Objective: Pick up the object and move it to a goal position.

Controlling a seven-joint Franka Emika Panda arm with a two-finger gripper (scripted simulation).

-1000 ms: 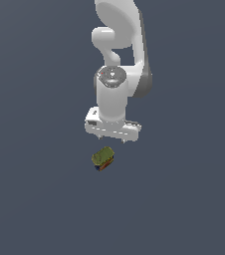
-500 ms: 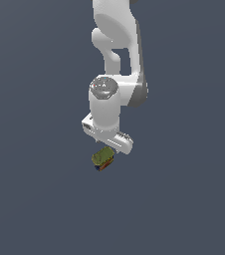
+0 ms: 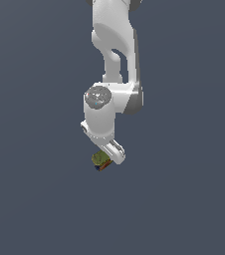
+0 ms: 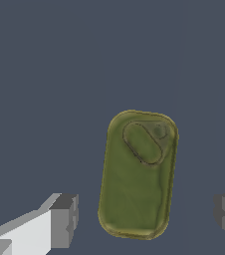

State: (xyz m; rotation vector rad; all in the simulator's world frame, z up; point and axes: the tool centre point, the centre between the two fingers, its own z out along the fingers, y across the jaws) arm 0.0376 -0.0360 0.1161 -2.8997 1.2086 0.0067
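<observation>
The can (image 4: 138, 174) lies flat on the floor, right beneath the gripper (image 4: 147, 216). Its 2 fingers (image 4: 63, 220) are spread wide, flanking the can without touching, its long axis crosswise to their closing line.

Flat even render light, no cast shadows, no glare; edges slightly soft.

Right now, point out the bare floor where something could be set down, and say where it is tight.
The grey floor is bare on every side of the can: the exterior view's left, right and foreground. Only the spot at the can is tight, with the gripper over it, jaws open and straddling it.
</observation>
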